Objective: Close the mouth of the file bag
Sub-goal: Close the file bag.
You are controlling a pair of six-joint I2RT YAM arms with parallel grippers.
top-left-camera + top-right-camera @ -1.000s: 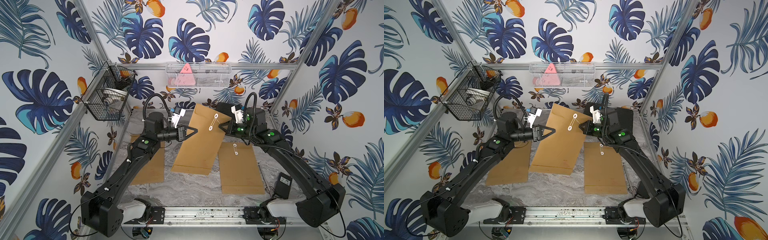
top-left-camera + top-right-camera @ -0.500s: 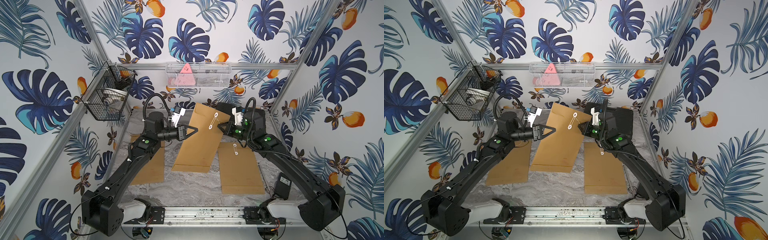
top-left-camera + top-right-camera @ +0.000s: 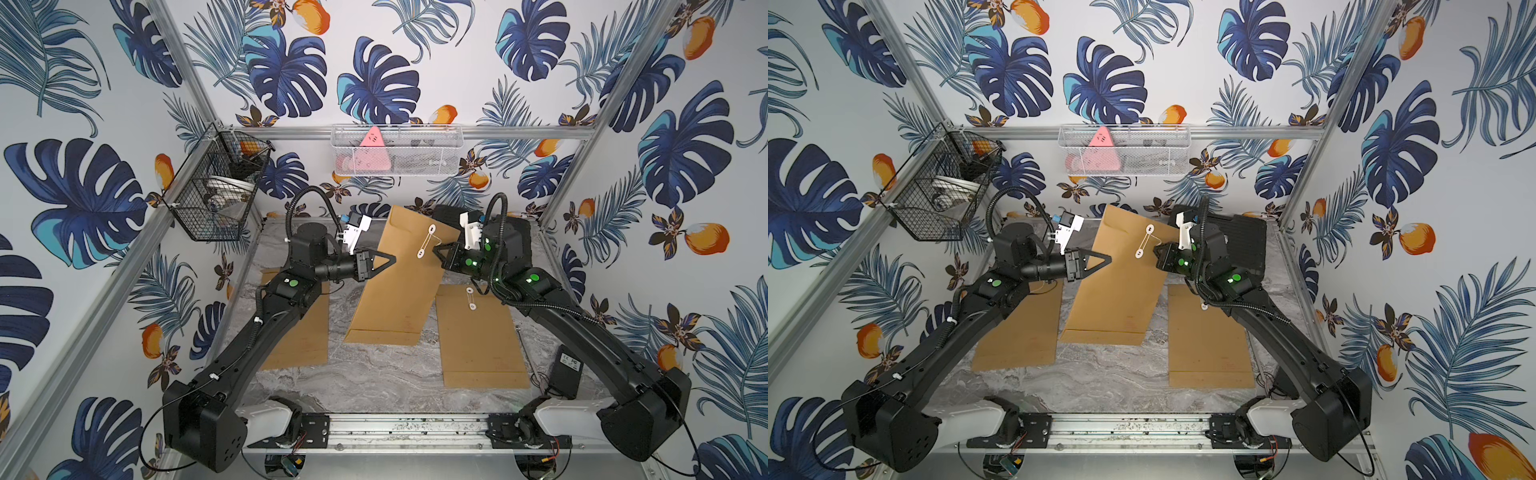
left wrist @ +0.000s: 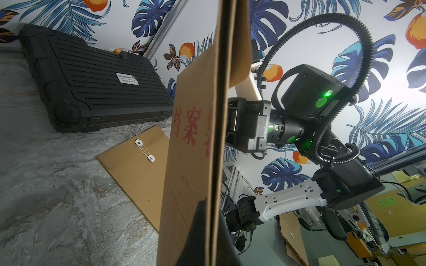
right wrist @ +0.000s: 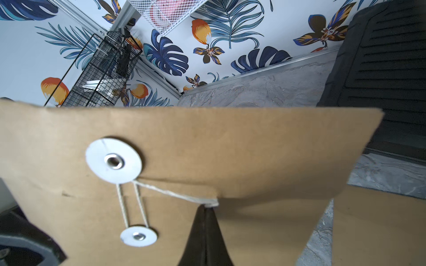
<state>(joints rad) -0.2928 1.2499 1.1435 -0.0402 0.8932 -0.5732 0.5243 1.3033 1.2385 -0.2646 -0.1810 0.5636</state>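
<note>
While I watch both top views, my left gripper (image 3: 390, 261) is clamped tightly on the left edge of the file bag (image 3: 399, 291). It holds this bag raised and tilted in the middle of the frame, and the lower edge hangs in the air above the table (image 3: 374, 374). My right gripper (image 3: 436, 251) reaches in from the right side of the frame, and its jaws are pressed together on the thin white string (image 5: 175, 194), just at the edge of the flap (image 5: 230, 142). In the right wrist view the string goes from the larger white disc (image 5: 113, 160) on the flap to the fingertips. A loop of it joins this disc with the smaller disc (image 5: 138, 236) on the body of the bag. The flap lies folded down over the mouth. Further out, a second bag (image 3: 478, 336) lies flat at the lower right of centre. A third bag (image 3: 299, 332) lies flat at the lower left, partly under the left arm. Behind the right arm, at the upper right of the table, lies a black case (image 3: 515, 237).
</note>
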